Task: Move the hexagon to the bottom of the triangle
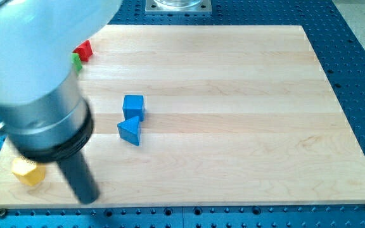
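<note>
Early approach, no claw fitted: bare rod tip (pixel 89 197) just right of yellow hexagon block (pixel 28 171); next, shoving it rightward beneath blue triangle block (pixel 130 130).

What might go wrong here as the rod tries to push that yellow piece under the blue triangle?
The yellow block lies near the wooden board's lower-left edge, so a skewed push from my tip might slide it off. The blue triangle touches the blue cube; an overshoot would probably knock both. The arm hides much of the view's left, including parts of the red block and green block.
</note>
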